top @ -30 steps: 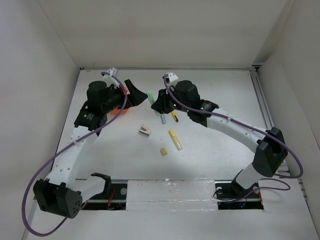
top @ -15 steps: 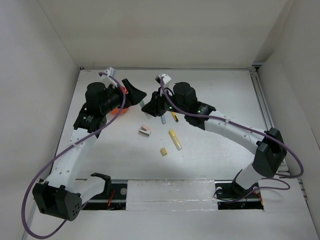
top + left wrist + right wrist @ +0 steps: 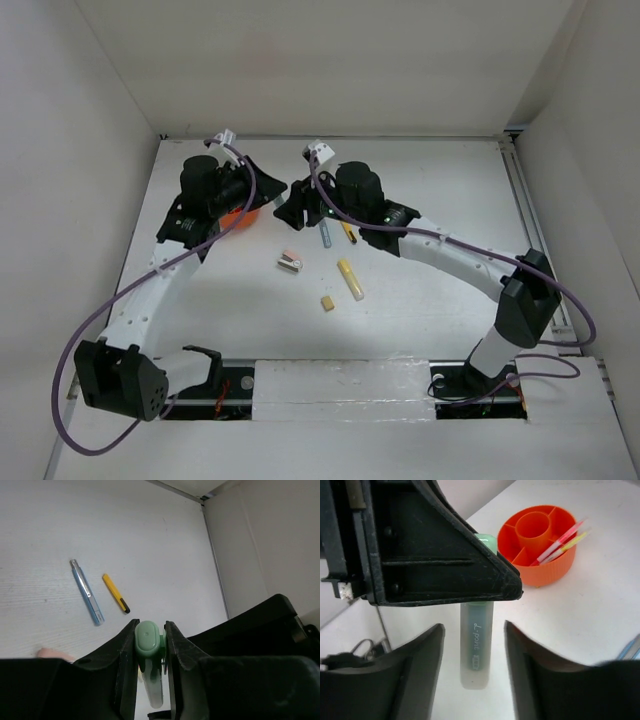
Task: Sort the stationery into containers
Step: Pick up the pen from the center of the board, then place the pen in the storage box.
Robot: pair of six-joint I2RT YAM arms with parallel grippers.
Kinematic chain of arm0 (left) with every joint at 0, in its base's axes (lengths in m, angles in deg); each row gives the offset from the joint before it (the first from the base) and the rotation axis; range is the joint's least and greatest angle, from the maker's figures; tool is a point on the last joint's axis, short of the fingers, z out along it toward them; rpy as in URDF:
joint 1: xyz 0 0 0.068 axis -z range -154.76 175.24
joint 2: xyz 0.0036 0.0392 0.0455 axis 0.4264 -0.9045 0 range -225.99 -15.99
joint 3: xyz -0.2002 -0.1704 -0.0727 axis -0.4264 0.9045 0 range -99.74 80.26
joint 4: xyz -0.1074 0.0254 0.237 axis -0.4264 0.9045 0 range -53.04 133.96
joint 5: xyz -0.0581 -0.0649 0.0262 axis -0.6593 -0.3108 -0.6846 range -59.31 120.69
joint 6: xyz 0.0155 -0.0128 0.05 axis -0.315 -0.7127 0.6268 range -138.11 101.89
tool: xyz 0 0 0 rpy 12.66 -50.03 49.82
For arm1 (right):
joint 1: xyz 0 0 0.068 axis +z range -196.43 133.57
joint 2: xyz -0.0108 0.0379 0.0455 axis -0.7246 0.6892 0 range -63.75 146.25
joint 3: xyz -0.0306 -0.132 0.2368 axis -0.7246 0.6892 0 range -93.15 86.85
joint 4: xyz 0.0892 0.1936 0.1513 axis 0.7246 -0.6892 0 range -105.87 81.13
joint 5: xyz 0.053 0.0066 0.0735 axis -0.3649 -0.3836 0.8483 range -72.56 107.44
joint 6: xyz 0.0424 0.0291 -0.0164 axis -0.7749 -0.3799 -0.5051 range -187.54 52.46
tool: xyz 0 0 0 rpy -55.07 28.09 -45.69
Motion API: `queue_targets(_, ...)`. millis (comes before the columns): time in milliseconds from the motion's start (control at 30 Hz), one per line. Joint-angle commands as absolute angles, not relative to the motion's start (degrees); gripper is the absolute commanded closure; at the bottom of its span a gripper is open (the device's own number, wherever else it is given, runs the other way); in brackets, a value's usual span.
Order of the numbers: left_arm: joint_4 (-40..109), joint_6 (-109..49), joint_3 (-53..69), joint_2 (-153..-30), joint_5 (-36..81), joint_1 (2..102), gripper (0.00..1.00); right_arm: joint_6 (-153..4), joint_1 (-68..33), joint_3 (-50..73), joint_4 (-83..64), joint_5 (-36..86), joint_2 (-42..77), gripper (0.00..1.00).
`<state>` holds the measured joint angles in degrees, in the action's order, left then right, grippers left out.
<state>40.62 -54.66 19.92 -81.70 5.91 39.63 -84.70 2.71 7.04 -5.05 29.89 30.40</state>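
Left wrist view shows the left pincer (image 3: 150,628) pinching the rounded cap of a green-capped pen (image 3: 149,645), with one finger pressed on each side and the barrel hanging below. In the right wrist view the same pen hangs upright above the counter (image 3: 430,300), between the fingers of the right pincer (image 3: 472,630). That pincer is spread, with a clear gap on each side of the barrel, so the left arm alone seems to carry the pen. This looks like a hand-over at the point of release.

To finish it cleanly, the right pincer should back straight off along its own line and avoid sweeping sideways. The hold is only on the cap, so any brush against the barrel could swing the pen or pull it loose.

The orange cup (image 3: 545,575) stands near, beneath the left arm in the top view. A pink pen (image 3: 559,542) and a thin yellow one lean together in one of its outer compartments. The left arm should bring the barrel's lower end inside the cup wall, over a compartment, before letting go, and should move slowly to keep the pen from swinging.

On the counter lie a grey-blue pen (image 3: 87,592), a yellow pen (image 3: 116,593), a pale yellow marker (image 3: 350,279), a tan eraser (image 3: 327,303) and a pink-grey block (image 3: 290,262).
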Motion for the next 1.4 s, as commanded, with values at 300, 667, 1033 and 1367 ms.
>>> queue_targets(300,41.8,-35.5,-5.6,-99.5,20.8,35.4,1.00,-80.6,-5.4,16.8,-1.2,24.4,22.9,0.00)
queue_targets(667,32.4,-22.4,-13.5,-115.2,25.3,30.2,1.00,-76.8,-7.2,28.1,-2.9,27.2,12.8,0.00)
queue_targets(1033,28.6,-23.7,-9.8,-118.2,31.0,29.5,1.00,-76.2,-7.2,29.4,-2.9,31.4,14.7,0.00)
queue_targets(1367,23.1,-29.5,-2.8,-119.4,34.6,29.0,1.00,-76.2,-6.7,29.4,-2.4,31.4,16.7,0.00)
